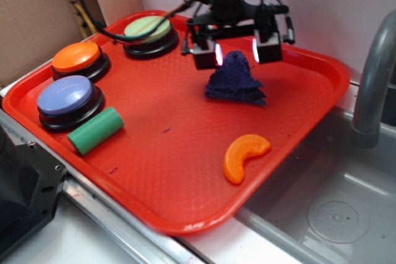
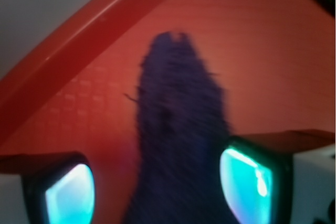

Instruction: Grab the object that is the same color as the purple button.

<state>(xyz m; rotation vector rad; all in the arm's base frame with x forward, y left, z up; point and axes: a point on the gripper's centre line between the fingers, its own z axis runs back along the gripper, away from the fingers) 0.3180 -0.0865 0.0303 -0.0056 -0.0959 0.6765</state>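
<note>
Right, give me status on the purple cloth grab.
Pincer open, straddling cloth top. Purple cloth on red tray, not gripped. Nothing blocking.

A tray (image 1: 309,69) lies on the counter (image 1: 49,242) beside a sink (image 1: 334,214). Three buttons sit along its left rear edge, the purple button (image 1: 65,97) nearest. A cylinder (image 1: 96,130) lies just right of it. The cloth (image 1: 236,81) sits rear centre, between the fingers of the gripper (image 1: 236,52); a crescent piece (image 1: 243,156) lies in front.

Three domed buttons are counted on the red tray (image 1: 322,72): one purple button (image 1: 65,96), one orange button (image 1: 76,57) and one green button (image 1: 147,28). One purple cloth (image 1: 236,80), one green cylinder (image 1: 96,130) and one orange crescent (image 1: 243,154) are counted as well.
</note>
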